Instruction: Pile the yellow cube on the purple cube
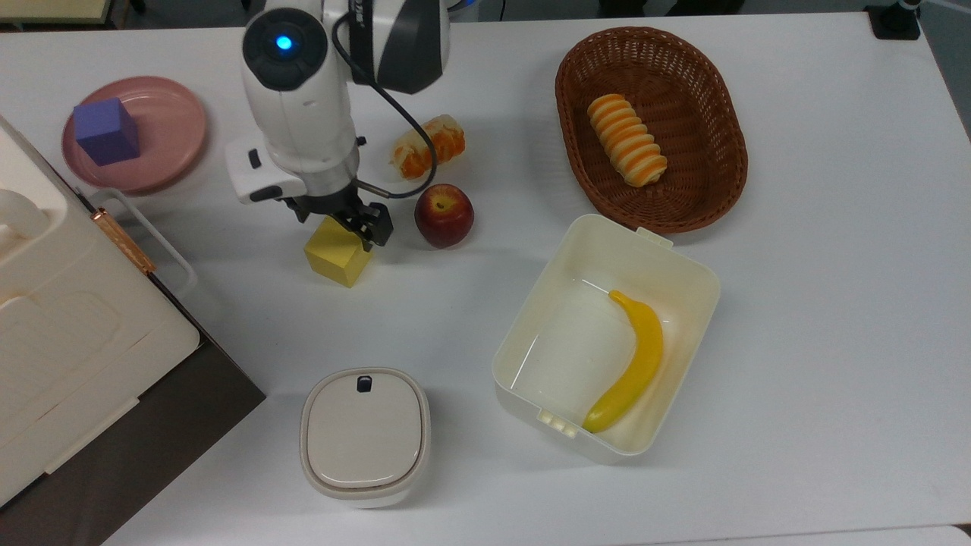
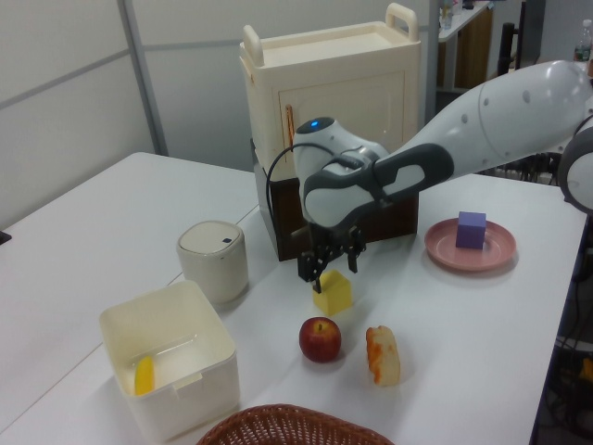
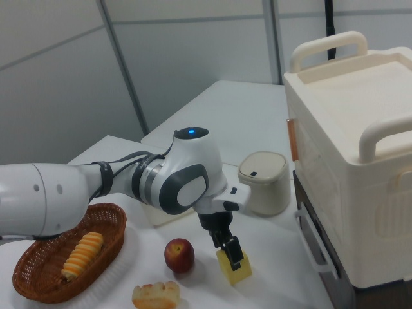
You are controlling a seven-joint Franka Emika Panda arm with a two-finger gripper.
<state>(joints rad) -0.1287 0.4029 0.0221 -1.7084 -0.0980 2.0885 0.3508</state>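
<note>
A: End effector (image 1: 340, 221) sits right over the yellow cube (image 1: 337, 256), fingers spread, one on each side of the cube's top in the left view. Nothing gripped; cube rests on the counter (image 1: 796, 318).

B: Agreed. In the right view a finger (image 3: 230, 250) overlaps the cube's upper edge. Can't tell if it's touching or just above.

A: Risk one: cube looks turned relative to the fingers in the top view. If they close on corners instead of flat faces, it twists or pops out.

B: Apple (image 1: 444, 215) is near the cube on the top view's right. The finger on that side could nudge it and set it rolling.

A: Orange-and-white pastry (image 1: 428, 146) is further off, behind the wrist. Low concern.

B: Target: purple cube (image 1: 106, 131) stands on the pink plate (image 1: 178, 121), well apart, toward the top view's left edge. It sits off the plate's centre.

A: Judgement: a shallow grip near the top edge could let the yellow cube tilt in transit, then land skewed and slide off. Same-size cubes, little margin.

B: Cream cabinet (image 1: 53, 303) and its handle are just beside the plate. Carry path should stay clear of them.

A: Lidded canister (image 1: 365, 436), tub with the banana (image 1: 633, 364) and basket (image 1: 652, 125) are all out of the way.
</note>
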